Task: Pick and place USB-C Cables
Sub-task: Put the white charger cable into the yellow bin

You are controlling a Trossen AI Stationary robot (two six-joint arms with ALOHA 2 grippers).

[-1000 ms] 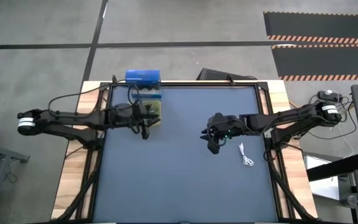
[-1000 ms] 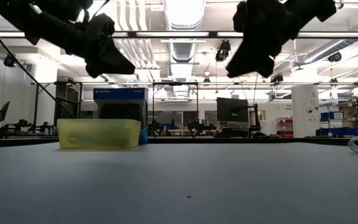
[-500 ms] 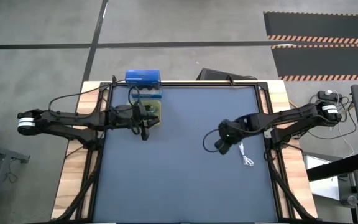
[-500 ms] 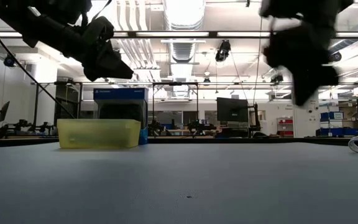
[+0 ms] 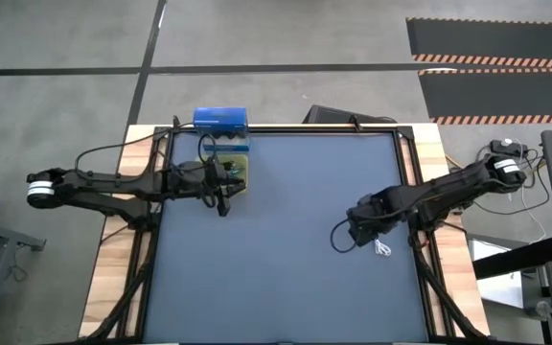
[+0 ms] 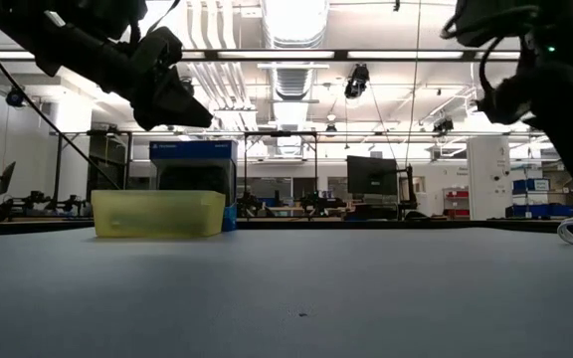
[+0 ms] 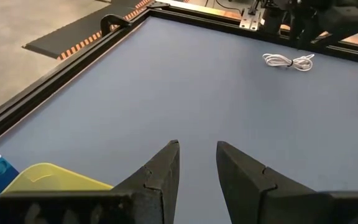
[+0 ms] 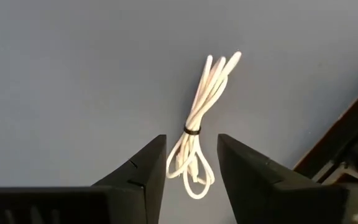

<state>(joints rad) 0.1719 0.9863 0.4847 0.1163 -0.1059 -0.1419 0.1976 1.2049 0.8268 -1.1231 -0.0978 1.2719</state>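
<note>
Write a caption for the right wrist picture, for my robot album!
The right gripper hovers with open fingers over a bundled white cable lying on the blue-grey table.

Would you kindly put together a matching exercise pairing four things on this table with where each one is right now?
Things:
1. white cable
2. yellow bin
3. left hand
4. right hand

Places:
A. at the table's far left corner, beside the blue box
B. flat on the mat near the right edge
C. above the mat, close to the white cable, open
D. by the yellow bin, open and empty

Pairs: 1-B, 2-A, 3-D, 4-C
</note>
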